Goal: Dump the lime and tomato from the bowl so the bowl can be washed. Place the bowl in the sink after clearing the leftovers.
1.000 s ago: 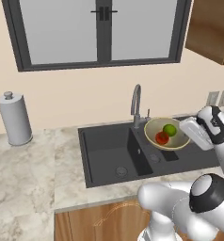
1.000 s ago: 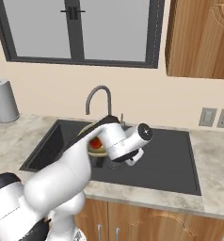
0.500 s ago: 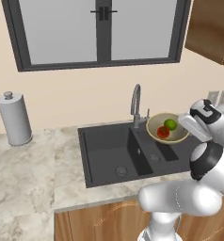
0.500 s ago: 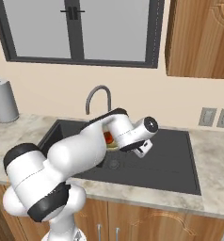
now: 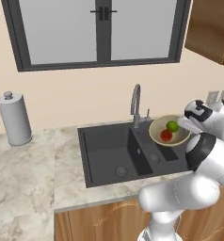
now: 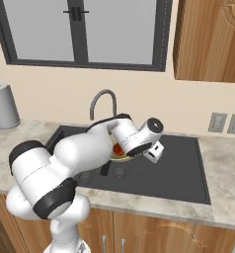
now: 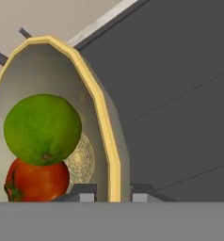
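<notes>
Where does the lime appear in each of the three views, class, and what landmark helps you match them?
Left base view: the lime lies right of centre, inside the bowl, above the tomato.
Right base view: I cannot make out the lime; the arm covers most of the bowl.
Hand view: the lime sits at left, touching the tomato below it.
Shared landmark: the bowl's pale rim.

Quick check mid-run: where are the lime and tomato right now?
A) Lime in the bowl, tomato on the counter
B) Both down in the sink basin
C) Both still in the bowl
C: the lime and tomato both sit inside the bowl, which the gripper grips by its rim.
</notes>
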